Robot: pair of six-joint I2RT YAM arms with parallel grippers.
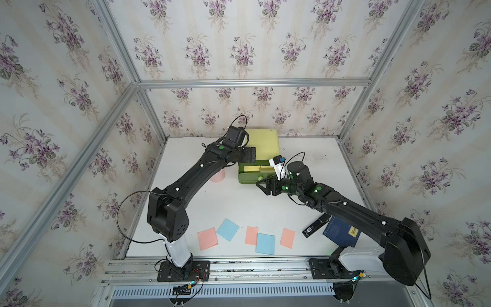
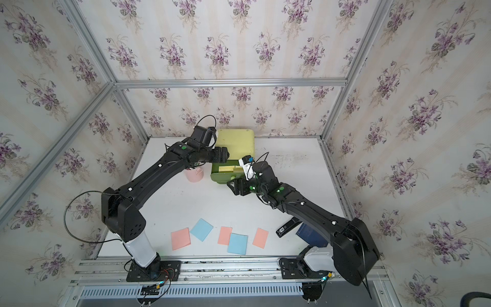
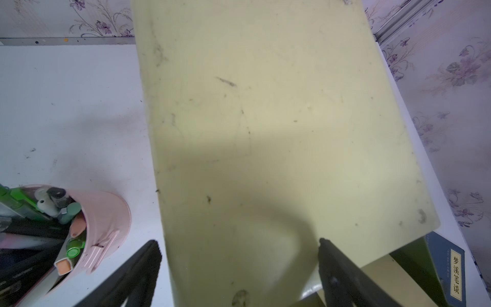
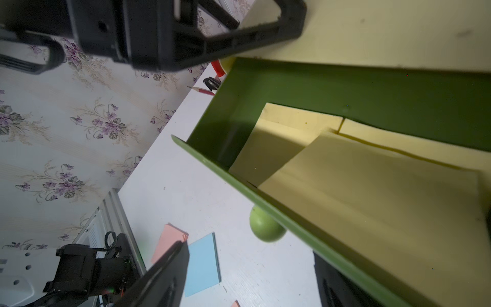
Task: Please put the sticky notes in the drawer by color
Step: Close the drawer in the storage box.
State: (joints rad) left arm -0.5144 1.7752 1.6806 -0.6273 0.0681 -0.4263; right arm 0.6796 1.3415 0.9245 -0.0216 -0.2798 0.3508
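Pulled-out drawer (image 4: 345,87) holds yellow sticky notes (image 4: 372,199); left gripper (image 3: 237,242) and right gripper (image 4: 249,249) spread, empty.

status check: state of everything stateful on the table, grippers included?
top drawer: pulled out, open.
yellow notes: inside the open drawer.
pink notes: three, flat on the table.
blue notes: two, flat on the table; one overlaps a pink.
left gripper: open, empty, at the chest top.
right gripper: open, empty, by the drawer's knob.
pen cup: upright, full.
book: closed, lying flat.
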